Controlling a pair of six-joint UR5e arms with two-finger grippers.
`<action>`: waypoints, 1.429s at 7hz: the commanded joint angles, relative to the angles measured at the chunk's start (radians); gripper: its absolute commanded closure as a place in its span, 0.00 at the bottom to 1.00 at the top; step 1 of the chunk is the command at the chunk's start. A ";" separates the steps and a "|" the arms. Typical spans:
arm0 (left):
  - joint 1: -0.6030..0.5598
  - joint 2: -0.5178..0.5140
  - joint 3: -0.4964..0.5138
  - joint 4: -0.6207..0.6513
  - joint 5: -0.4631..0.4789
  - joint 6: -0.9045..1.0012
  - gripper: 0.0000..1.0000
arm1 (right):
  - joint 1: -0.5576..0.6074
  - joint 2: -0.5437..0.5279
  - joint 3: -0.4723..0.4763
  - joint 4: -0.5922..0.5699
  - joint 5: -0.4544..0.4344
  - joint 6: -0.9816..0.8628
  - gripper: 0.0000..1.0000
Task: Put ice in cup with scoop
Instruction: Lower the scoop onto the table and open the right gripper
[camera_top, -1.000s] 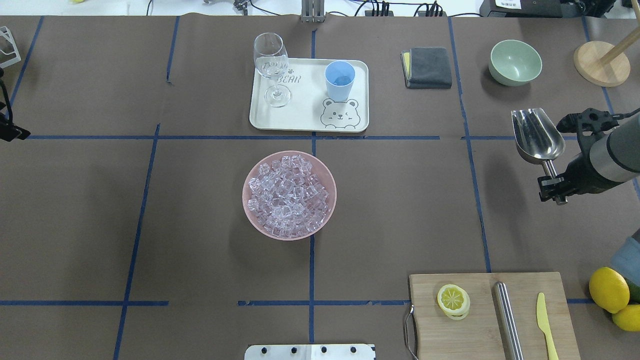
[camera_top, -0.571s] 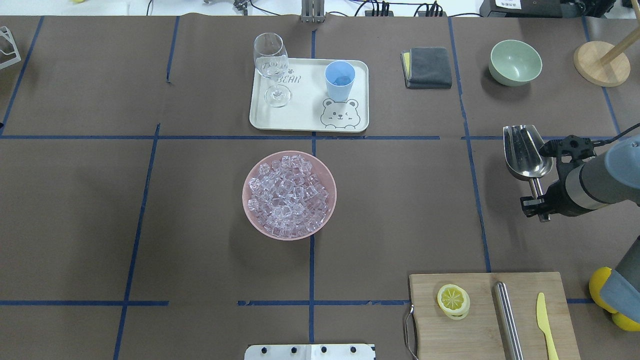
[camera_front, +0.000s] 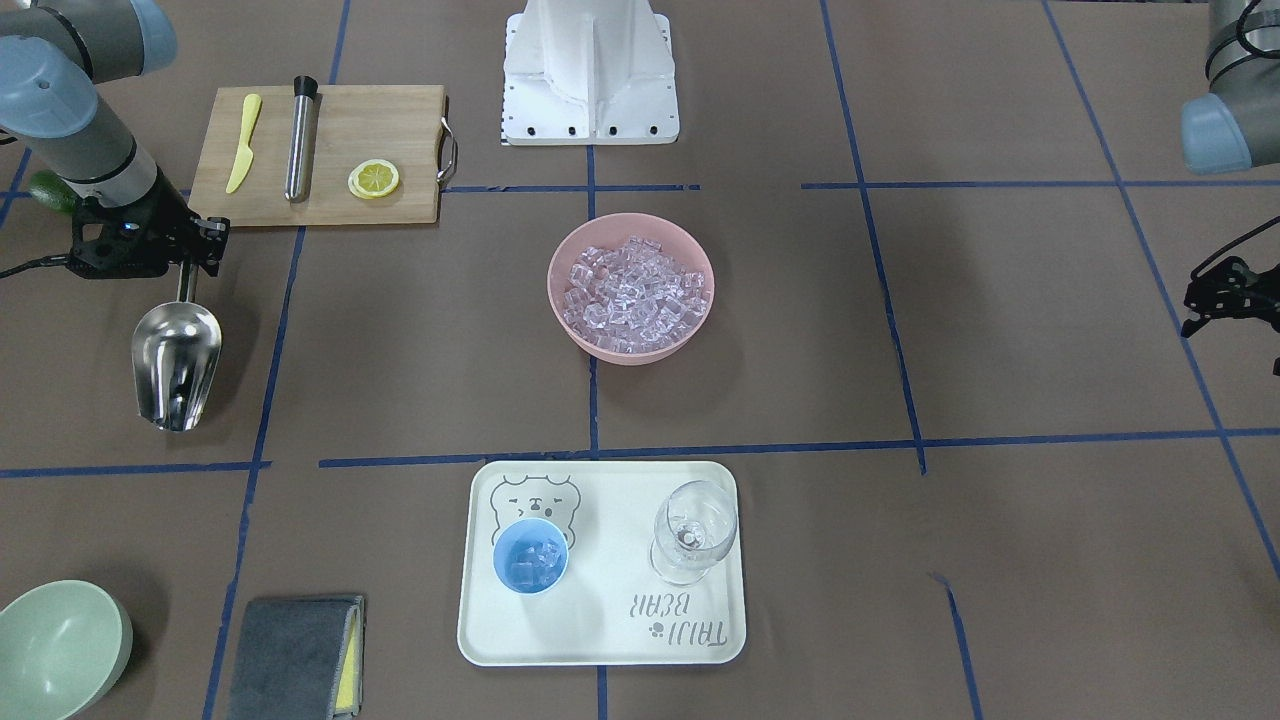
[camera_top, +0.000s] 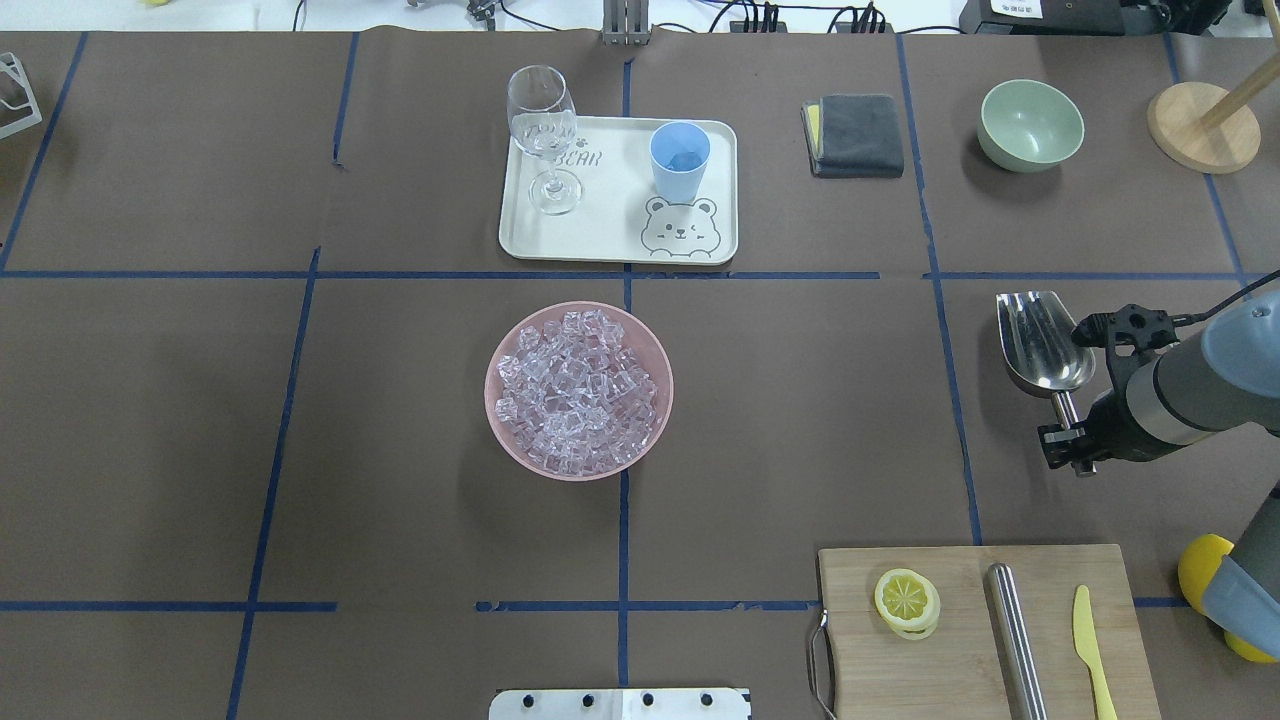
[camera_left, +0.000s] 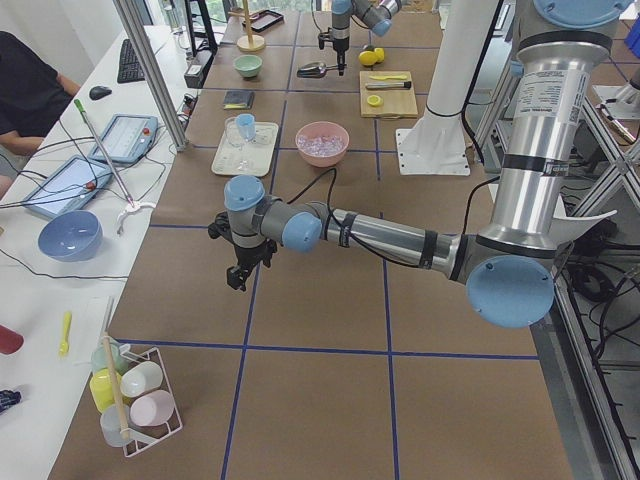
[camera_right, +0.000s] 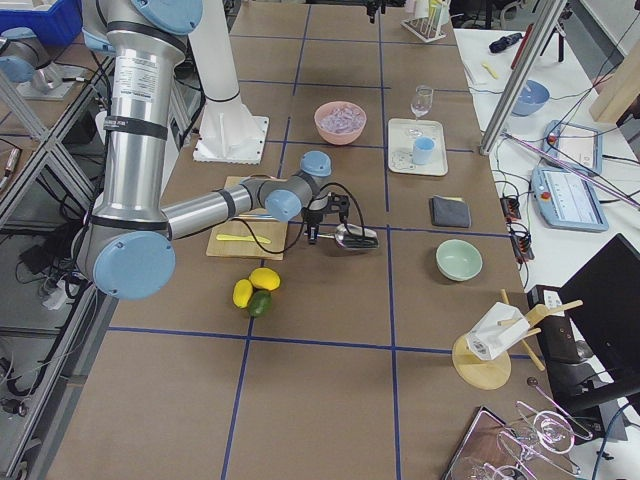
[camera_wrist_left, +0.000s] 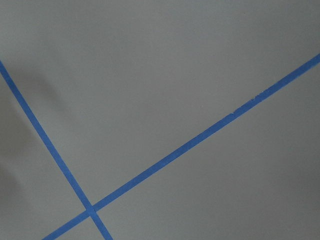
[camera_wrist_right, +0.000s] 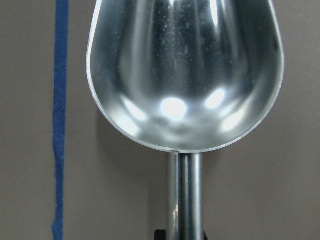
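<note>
My right gripper (camera_top: 1075, 445) is shut on the short handle of the steel scoop (camera_top: 1043, 345), low over the table at the right side. It also shows in the front view (camera_front: 185, 262) with the scoop (camera_front: 177, 365). The scoop's trough (camera_wrist_right: 185, 75) is empty. The ice (camera_top: 578, 390) fills a pink bowl (camera_top: 497, 362) at the table's middle. The light-blue cup (camera_top: 680, 160) stands on a white tray (camera_top: 610, 235) and holds a few ice cubes (camera_front: 530, 560). My left gripper (camera_front: 1215, 295) hovers far off at the left side; it is wide open.
A wine glass (camera_top: 543, 135) stands on the tray beside the cup. A cutting board (camera_top: 960, 650) carries a lemon slice (camera_top: 906, 600), a steel rod (camera_top: 1015, 640) and a yellow knife (camera_top: 1090, 645). A grey cloth (camera_top: 855, 135) and a green bowl (camera_top: 1030, 125) lie at the far right.
My right gripper has carried the scoop toward the robot's side and slightly left, lower over the table. My left gripper has left the overhead view's left edge.
</note>
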 joint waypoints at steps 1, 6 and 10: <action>0.000 -0.001 -0.001 0.001 -0.001 0.000 0.00 | -0.015 0.008 -0.020 0.001 0.015 -0.004 1.00; -0.001 -0.001 -0.039 0.049 -0.001 -0.002 0.00 | -0.015 0.008 -0.013 0.007 0.010 0.105 0.02; -0.036 0.002 -0.047 0.080 0.001 0.000 0.00 | -0.012 0.004 0.009 0.018 0.007 0.079 0.00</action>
